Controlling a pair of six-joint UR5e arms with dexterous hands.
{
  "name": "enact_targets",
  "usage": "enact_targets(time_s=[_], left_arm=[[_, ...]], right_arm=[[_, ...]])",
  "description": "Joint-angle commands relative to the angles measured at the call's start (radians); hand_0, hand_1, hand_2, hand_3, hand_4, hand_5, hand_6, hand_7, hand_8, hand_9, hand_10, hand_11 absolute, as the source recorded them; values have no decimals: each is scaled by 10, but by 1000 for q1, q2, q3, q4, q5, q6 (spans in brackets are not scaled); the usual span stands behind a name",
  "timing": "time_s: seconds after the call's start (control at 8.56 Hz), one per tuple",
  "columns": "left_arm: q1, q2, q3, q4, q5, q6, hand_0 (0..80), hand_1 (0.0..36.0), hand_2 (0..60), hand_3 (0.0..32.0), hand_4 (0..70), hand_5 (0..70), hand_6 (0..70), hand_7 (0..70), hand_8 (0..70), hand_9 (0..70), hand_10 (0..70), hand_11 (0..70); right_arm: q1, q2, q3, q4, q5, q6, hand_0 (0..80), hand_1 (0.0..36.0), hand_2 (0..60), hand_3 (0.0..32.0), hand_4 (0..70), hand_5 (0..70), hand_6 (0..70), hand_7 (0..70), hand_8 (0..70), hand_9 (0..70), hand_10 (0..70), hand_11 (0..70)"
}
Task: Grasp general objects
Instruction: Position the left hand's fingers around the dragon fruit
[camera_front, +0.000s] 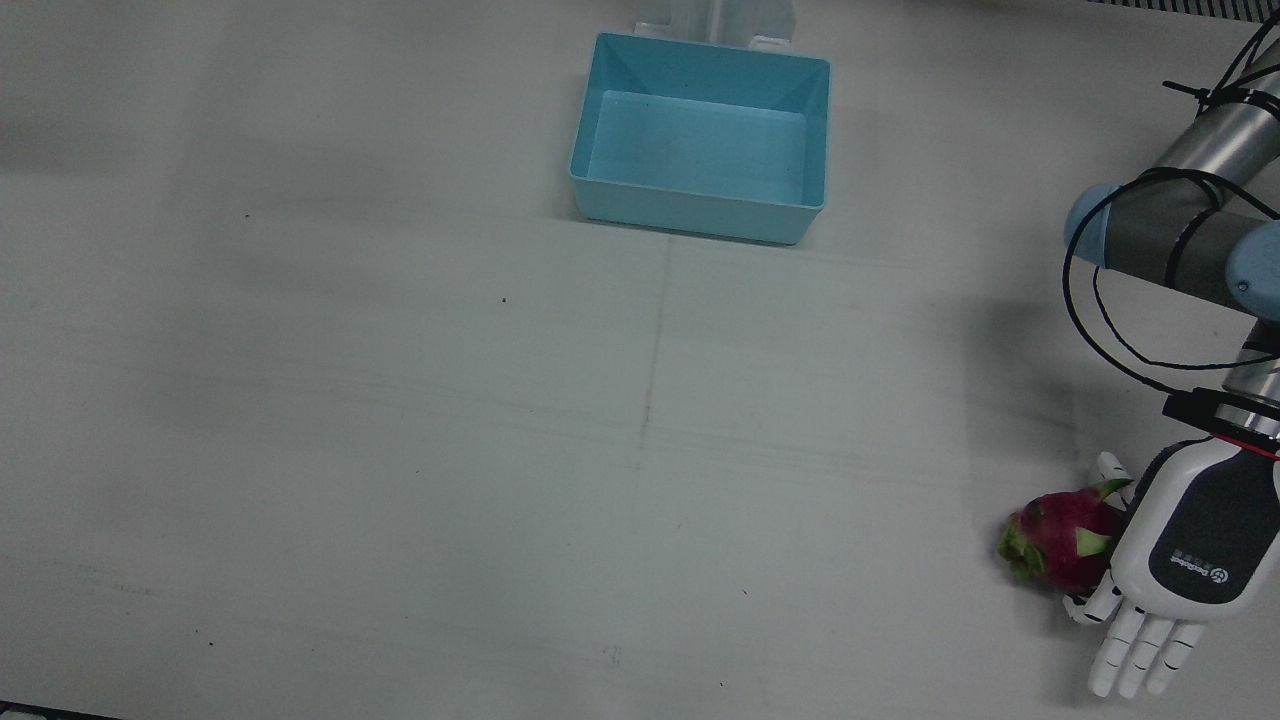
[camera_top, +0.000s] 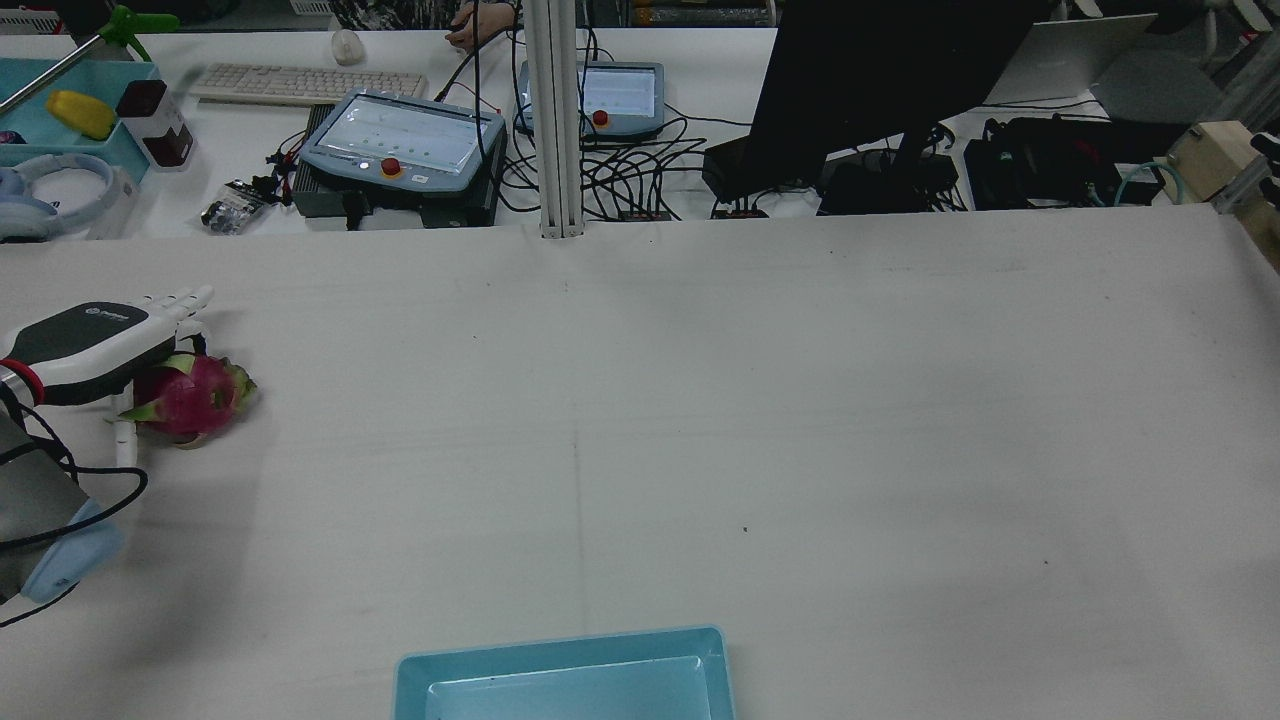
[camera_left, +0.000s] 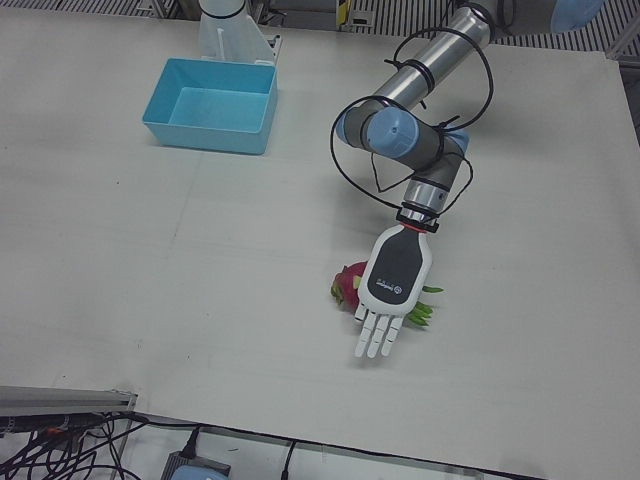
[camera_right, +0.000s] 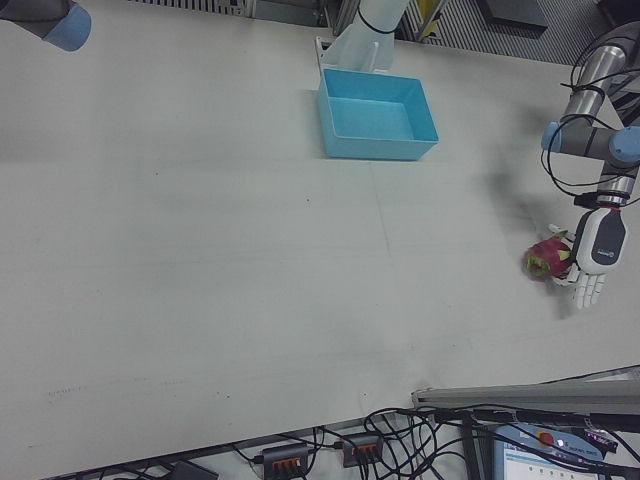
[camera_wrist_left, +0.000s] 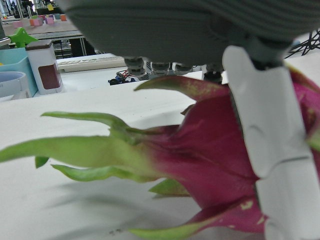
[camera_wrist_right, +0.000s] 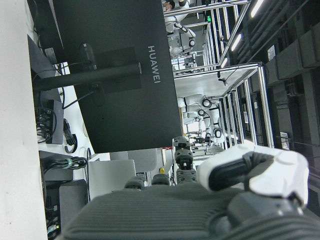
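One dragon fruit (camera_front: 1062, 540) lies on the worktop (camera_front: 400, 420) in the front view, far from the blue bin (camera_front: 702, 137), with the left robot hand (camera_front: 1180, 560) palm-down over its side, index finger bent down against it, the other three straight. The rear view shows the thumb beside the fruit (camera_top: 190, 395), nearer the robot, the palm (camera_top: 95, 335) above it. The left-front view shows green scales (camera_left: 425, 312) poking out past the hand (camera_left: 392, 285). The left hand view alone shows the thumb (camera_wrist_left: 265, 145) lying against the red skin (camera_wrist_left: 210, 155); nothing is clasped. The right hand view shows only the right robot hand (camera_wrist_right: 210, 200) facing a monitor (camera_wrist_right: 120, 75), fingers loosely apart, empty.
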Motion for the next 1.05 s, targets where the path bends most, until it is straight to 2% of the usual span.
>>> enact_targets(time_s=[0.0, 0.12, 0.23, 0.35, 0.47, 0.7, 0.82, 0.93], left_arm=[[4, 2, 4, -1, -38, 0, 536, 360, 600, 0, 0, 504, 25, 102, 68, 28, 41, 89], [8, 0, 2, -1, -38, 0, 532, 359, 600, 0, 51, 700, 65, 190, 102, 72, 47, 94], [8, 0, 4, -1, -41, 10, 530, 347, 600, 0, 141, 700, 72, 208, 103, 64, 40, 80], [8, -1, 4, 1, -44, 28, 521, 319, 600, 0, 268, 700, 96, 220, 99, 47, 26, 54], [8, -1, 4, 1, -44, 28, 525, 317, 600, 0, 317, 700, 118, 231, 99, 43, 23, 48], [13, -1, 2, 1, -44, 27, 547, 353, 600, 0, 352, 700, 153, 240, 108, 56, 27, 57], [16, -3, 2, 2, -44, 27, 590, 360, 600, 0, 383, 700, 171, 251, 115, 62, 30, 65], [16, -3, 1, 2, -44, 27, 688, 360, 600, 0, 394, 700, 187, 263, 126, 74, 37, 83]], right_arm=[[1, 0, 0, 0, 0, 0, 0, 0, 0, 0, 0, 0, 0, 0, 0, 0, 0, 0], [-1, 0, 0, 0, 0, 0, 0, 0, 0, 0, 0, 0, 0, 0, 0, 0, 0, 0], [1, 0, 0, 0, 0, 0, 0, 0, 0, 0, 0, 0, 0, 0, 0, 0, 0, 0], [1, 0, 0, 0, 0, 0, 0, 0, 0, 0, 0, 0, 0, 0, 0, 0, 0, 0], [1, 0, 0, 0, 0, 0, 0, 0, 0, 0, 0, 0, 0, 0, 0, 0, 0, 0], [-1, 0, 0, 0, 0, 0, 0, 0, 0, 0, 0, 0, 0, 0, 0, 0, 0, 0], [1, 0, 0, 0, 0, 0, 0, 0, 0, 0, 0, 0, 0, 0, 0, 0, 0, 0], [1, 0, 0, 0, 0, 0, 0, 0, 0, 0, 0, 0, 0, 0, 0, 0, 0, 0]])
